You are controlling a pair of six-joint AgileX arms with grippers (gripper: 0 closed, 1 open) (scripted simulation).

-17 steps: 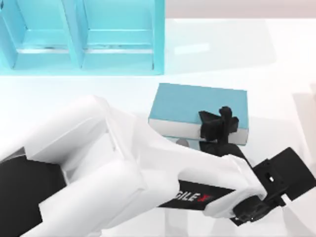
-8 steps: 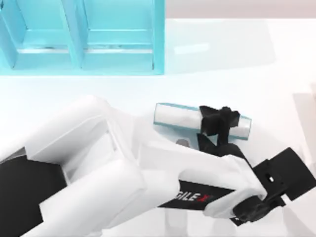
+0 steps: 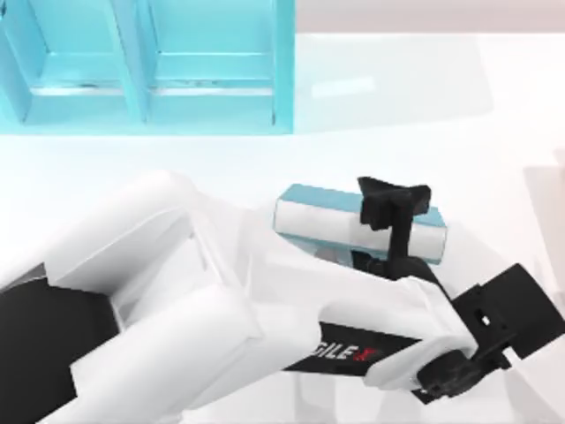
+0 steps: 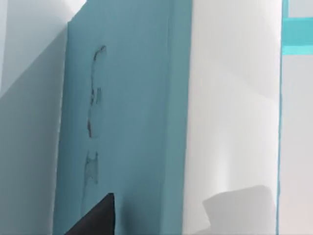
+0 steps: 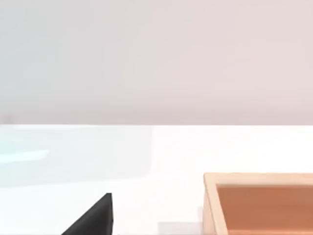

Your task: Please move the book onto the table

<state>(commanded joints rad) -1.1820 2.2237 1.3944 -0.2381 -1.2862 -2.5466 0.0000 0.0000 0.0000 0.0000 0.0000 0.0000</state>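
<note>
The book [image 3: 322, 219] is a thick light teal hardback, tilted so its white page edges face up toward the top view. It sits just right of the table's middle. My left gripper [image 3: 394, 210] is shut on the book's right end, one black finger on each cover. The left wrist view is close on the book's teal cover [image 4: 127, 122], with one black fingertip [image 4: 95, 220] against it. The glossy white table [image 3: 397, 97] lies all around. One black fingertip [image 5: 93, 220] of my right gripper shows over the white table in the right wrist view.
A teal shelf unit [image 3: 212, 97] with open compartments stands at the back left. My left arm's white links [image 3: 177, 300] cover the front left of the table. An open orange-brown wooden box [image 5: 264, 205] sits on the table near my right gripper.
The book has rolled about its long axis in my left gripper. Its broad cover faced up before; now the page edges do. The gripper turned with it.
</note>
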